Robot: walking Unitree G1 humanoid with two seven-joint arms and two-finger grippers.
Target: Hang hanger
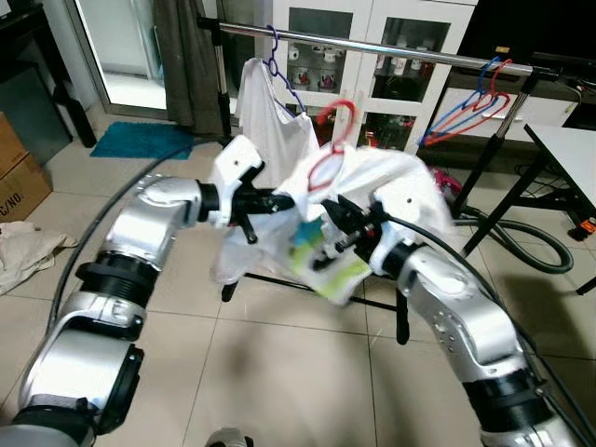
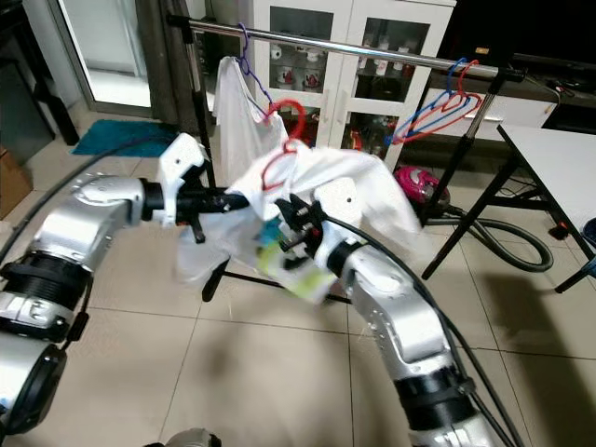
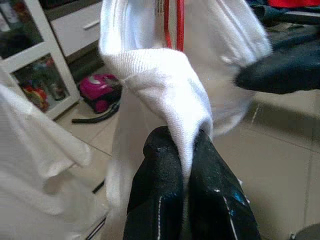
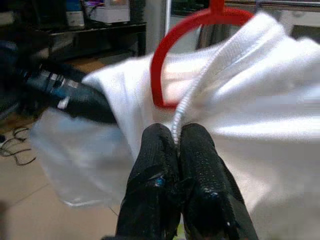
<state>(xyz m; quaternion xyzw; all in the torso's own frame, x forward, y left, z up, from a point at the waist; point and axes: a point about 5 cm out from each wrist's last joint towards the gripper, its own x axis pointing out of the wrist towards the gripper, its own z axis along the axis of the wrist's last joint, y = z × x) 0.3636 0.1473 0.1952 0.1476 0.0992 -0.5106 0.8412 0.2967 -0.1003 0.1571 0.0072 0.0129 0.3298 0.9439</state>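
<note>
Two silver arms run from the lower corners of the head views toward mid-frame, built of rounded metallic shells joined by ribbed black rings. Each forearm ends in a white wrist housing with a dark round dot, perhaps a screw. Black cables arc alongside both arms. The left gripper (image 3: 187,165) and right gripper (image 4: 176,145) have long black, slightly glossy fingers.
</note>
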